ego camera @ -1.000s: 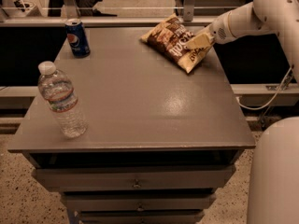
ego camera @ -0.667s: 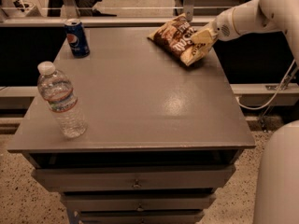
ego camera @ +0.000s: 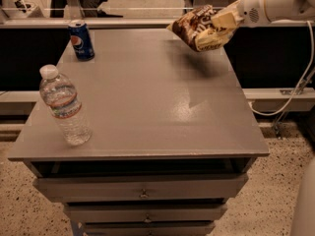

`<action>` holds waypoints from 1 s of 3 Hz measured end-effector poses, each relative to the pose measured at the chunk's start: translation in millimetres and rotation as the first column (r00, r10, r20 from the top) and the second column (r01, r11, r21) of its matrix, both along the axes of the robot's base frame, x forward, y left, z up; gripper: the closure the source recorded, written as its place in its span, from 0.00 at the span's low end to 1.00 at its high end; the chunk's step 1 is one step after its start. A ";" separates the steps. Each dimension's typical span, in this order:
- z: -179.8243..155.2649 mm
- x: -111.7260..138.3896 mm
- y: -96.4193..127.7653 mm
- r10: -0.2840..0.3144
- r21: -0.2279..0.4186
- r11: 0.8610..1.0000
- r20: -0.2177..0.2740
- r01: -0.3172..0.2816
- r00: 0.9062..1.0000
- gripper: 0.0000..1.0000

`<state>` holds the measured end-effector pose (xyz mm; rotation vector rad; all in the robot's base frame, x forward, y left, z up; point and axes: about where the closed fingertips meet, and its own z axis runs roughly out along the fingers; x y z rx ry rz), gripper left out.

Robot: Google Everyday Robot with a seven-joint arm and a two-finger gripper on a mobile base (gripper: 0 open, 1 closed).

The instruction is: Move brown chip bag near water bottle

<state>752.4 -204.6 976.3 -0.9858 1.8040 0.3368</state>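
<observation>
The brown chip bag hangs in the air above the far right corner of the grey tabletop, clear of the surface. My gripper comes in from the upper right and is shut on the bag's right end. The water bottle stands upright near the front left edge of the table, far from the bag.
A blue Pepsi can stands at the far left corner. The table is a drawer cabinet with handles at the front. A white cable hangs to the right. A white robot part just shows at the bottom right edge.
The gripper has lifted the chip bag off the table's far right corner; it now hangs higher, above the surface. The bottle and can have not moved.
</observation>
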 end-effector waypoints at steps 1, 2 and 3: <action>1.2 -0.7 -0.1 0.001 0.000 1.000 0.002 -0.001 1.000 1.00; -1.2 -2.0 5.6 0.025 0.025 0.999 0.000 -0.025 1.000 1.00; 6.9 -24.8 32.8 0.121 0.073 0.990 -0.009 -0.120 0.993 1.00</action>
